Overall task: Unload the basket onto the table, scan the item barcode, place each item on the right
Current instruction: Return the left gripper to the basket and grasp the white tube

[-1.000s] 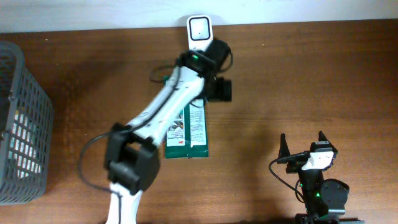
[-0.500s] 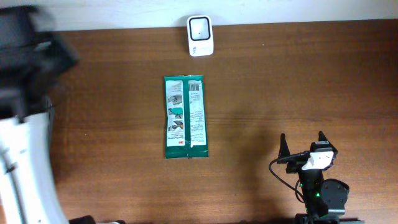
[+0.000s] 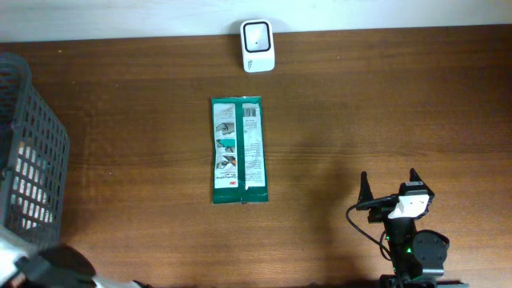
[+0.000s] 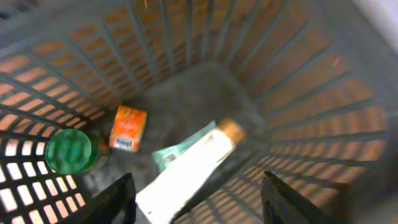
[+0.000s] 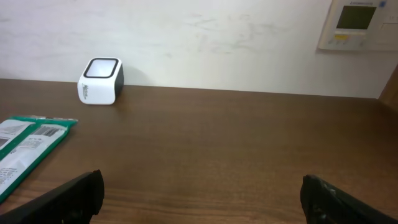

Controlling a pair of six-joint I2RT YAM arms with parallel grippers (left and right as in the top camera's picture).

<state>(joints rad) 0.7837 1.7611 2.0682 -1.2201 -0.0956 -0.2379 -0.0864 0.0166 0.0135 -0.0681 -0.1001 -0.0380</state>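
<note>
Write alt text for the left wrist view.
Looking down into a gray mesh basket that holds a green-lidded jar, a small orange box and a long white pack with a tan end. The left gripper hangs open at the bottom edge, holding nothing.

Right arm (image 3: 412,248): black body, white block, green LED, looping black cable. Black pointed fingers (image 3: 365,190). Left arm (image 3: 56,268): black, white.

You've got a dark brown wooden table (image 3: 400,104) under soft, even light. Its 12 o'clock edge meets a plain white wall (image 5: 217,43) with a beige panel (image 5: 357,25) at 1 o'clock.
</note>
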